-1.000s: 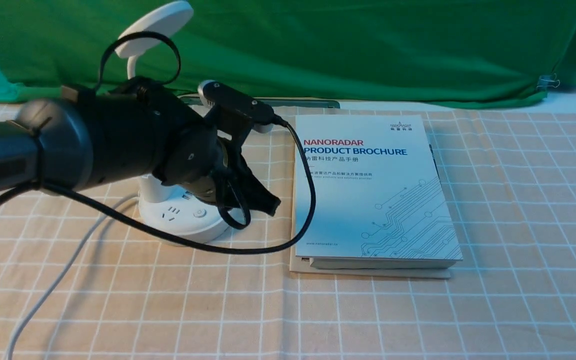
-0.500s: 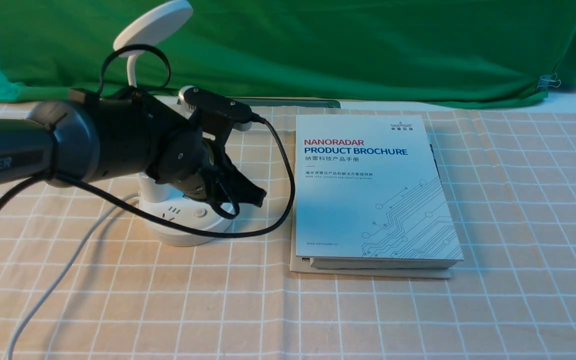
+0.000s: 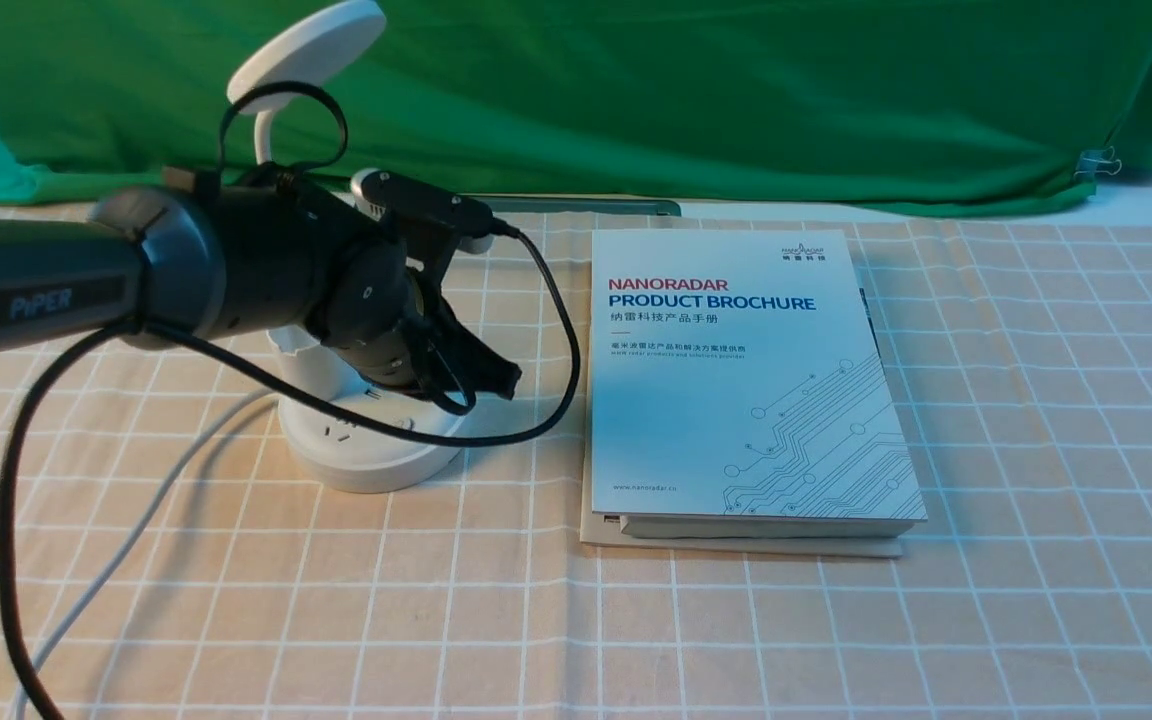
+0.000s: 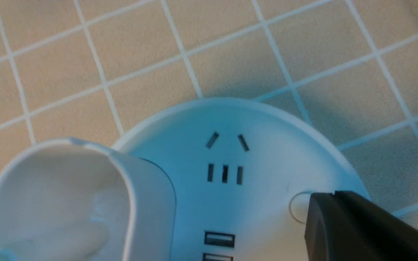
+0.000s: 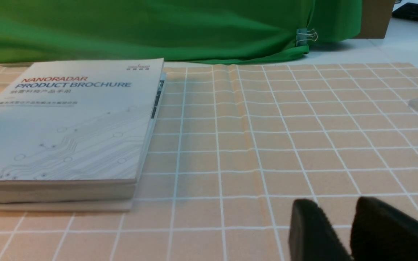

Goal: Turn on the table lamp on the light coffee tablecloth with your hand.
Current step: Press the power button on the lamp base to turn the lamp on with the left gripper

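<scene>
The white table lamp stands on the light coffee tablecloth [image 3: 736, 620] at the left, with its disc head [image 3: 306, 50] high and its round base [image 3: 356, 455] below. My left gripper [image 3: 504, 380], the black "PiPER" hand, is shut and empty, and hangs over the right side of the base. In the left wrist view the closed fingertips [image 4: 325, 203] overlap a round button [image 4: 298, 208] on the base [image 4: 230, 119], beside the sockets and the pen cup [image 4: 49, 195]. Contact cannot be told. My right gripper [image 5: 334, 212] is open and empty, low over the cloth.
A thick white "Product Brochure" book [image 3: 736, 380] lies right of the lamp, also in the right wrist view [image 5: 67, 123]. The lamp's white cord [image 3: 126, 540] runs toward the front left. My arm's black cable [image 3: 546, 400] loops over the base. A green backdrop [image 3: 686, 90] closes the far side.
My left arm has drawn back to the left and away from the front. Its shut tip has moved from beside the base to over the base's button, which is now partly hidden in the front view.
</scene>
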Available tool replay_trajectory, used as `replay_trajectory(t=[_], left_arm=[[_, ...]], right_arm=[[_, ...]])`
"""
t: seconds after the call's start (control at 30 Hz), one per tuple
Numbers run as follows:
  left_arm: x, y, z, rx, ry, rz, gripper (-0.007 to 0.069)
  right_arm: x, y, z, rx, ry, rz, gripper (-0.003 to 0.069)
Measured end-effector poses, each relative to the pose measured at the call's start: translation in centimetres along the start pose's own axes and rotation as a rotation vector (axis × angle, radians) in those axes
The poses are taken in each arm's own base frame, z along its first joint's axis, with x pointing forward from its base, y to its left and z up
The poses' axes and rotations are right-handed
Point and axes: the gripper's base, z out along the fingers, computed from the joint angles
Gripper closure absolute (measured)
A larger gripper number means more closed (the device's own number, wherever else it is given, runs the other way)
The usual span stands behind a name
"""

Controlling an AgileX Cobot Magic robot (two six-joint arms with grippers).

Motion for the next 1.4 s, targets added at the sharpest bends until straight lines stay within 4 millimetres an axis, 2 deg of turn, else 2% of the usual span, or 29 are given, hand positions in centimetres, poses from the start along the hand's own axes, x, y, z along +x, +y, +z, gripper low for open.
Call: replay_trajectory(t=[0.33,0.57,1.4], left_arm=[[-0.3,-0.1,0.1,0.008,-0.036,-0.001,0.0603],[0.1,-0.1,1.0,0.003,-0.012,0.012,0.0603],[0.0,0.1,1.3,-0.022,-0.010,0.055,0.0603]], right_arm=[[0.0,0.0,0.0,0.000,0.000,0.000,0.0421],[0.0,0.0,0.0,0.000,0.000,0.000,0.0421],[0.0,0.0,0.0,0.000,0.000,0.000,0.0421]])
